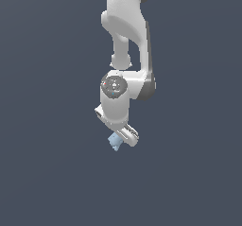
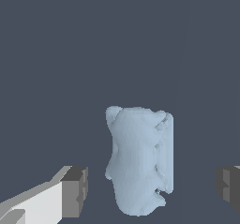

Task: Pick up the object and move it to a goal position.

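Note:
The object (image 2: 139, 160) is a small pale light-blue lumpy block. In the wrist view it lies between my two grey fingertips (image 2: 77, 190), with a clear gap on each side. My gripper (image 2: 152, 188) is open around it and touches it on neither side. In the exterior view the object (image 1: 114, 142) peeks out just below the white gripper (image 1: 119, 139), which hangs from the arm and hides most of it.
Flat dark grey-blue ground (image 1: 47, 173) lies all around. The white arm (image 1: 125, 36) reaches down from the top of the exterior view. No goal marker shows.

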`<action>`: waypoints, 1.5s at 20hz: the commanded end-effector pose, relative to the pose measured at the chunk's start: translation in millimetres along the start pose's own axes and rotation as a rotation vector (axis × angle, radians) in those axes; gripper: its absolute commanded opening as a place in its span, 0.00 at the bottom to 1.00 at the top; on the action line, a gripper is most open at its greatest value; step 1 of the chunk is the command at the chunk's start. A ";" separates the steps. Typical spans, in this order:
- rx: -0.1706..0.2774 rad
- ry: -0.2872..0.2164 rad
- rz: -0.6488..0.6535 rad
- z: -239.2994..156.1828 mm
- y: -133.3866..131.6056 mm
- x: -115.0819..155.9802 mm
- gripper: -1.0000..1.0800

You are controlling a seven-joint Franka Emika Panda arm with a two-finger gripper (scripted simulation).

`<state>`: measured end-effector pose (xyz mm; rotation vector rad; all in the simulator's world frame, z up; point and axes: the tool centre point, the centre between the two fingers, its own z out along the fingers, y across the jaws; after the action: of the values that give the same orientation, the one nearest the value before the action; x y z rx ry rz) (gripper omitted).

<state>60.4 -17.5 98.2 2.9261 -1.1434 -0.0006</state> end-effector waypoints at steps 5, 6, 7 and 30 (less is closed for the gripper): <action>0.000 0.000 0.002 18.8 0.4 -0.2 0.96; 0.000 0.000 0.003 24.5 0.6 -0.3 0.96; 0.000 0.000 0.003 30.6 0.7 -0.5 0.96; 0.000 0.000 0.006 46.8 -1.5 -1.1 0.00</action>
<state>60.3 -17.2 49.4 2.9220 -1.1520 -0.0015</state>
